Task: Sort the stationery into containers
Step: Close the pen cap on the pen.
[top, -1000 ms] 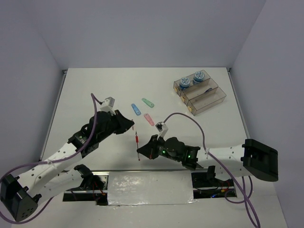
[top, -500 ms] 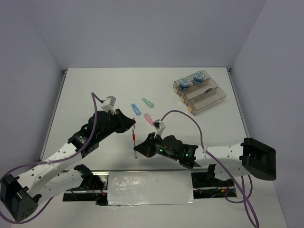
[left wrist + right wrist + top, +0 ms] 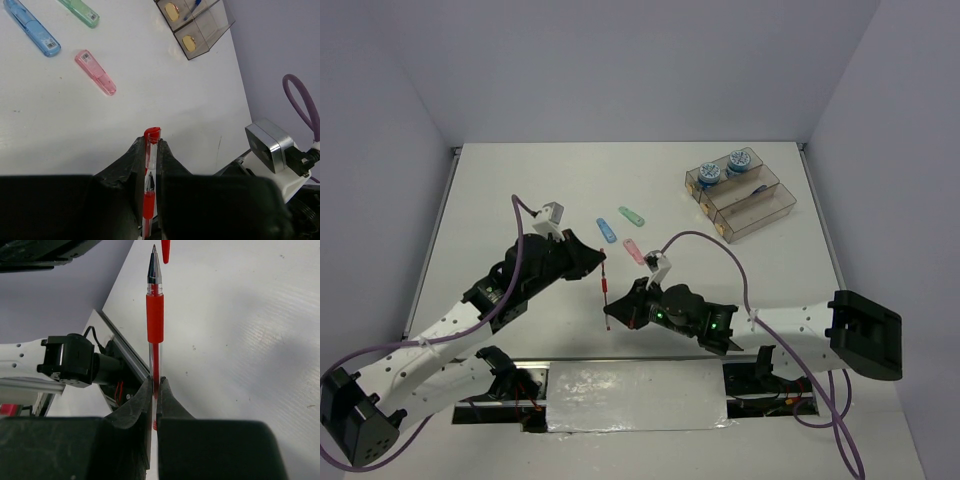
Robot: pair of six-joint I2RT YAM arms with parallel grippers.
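My right gripper point(image 3: 155, 382) is shut on a red pen point(image 3: 155, 315), tip pointing away from it. My left gripper point(image 3: 152, 142) is shut on a clear pen cap with a red end point(image 3: 152, 134). The pen's tip sits at the cap's open end, in line with it. In the top view the pen point(image 3: 606, 298) spans between the left gripper point(image 3: 601, 266) and the right gripper point(image 3: 618, 316), above the table's near middle. The containers point(image 3: 740, 195) stand at the far right and hold two tape rolls point(image 3: 710, 175) and a blue pen point(image 3: 758, 187).
Flat blue point(image 3: 606, 230), green point(image 3: 632, 215) and pink point(image 3: 634, 251) pieces lie on the table just beyond the grippers. They also show in the left wrist view: blue point(image 3: 32, 27), green point(image 3: 80, 12), pink point(image 3: 95, 72). The table's front edge runs close behind the right gripper.
My right gripper has shifted slightly away with the red pen, bringing its tip up to the cap in my left gripper. The left gripper has barely moved.
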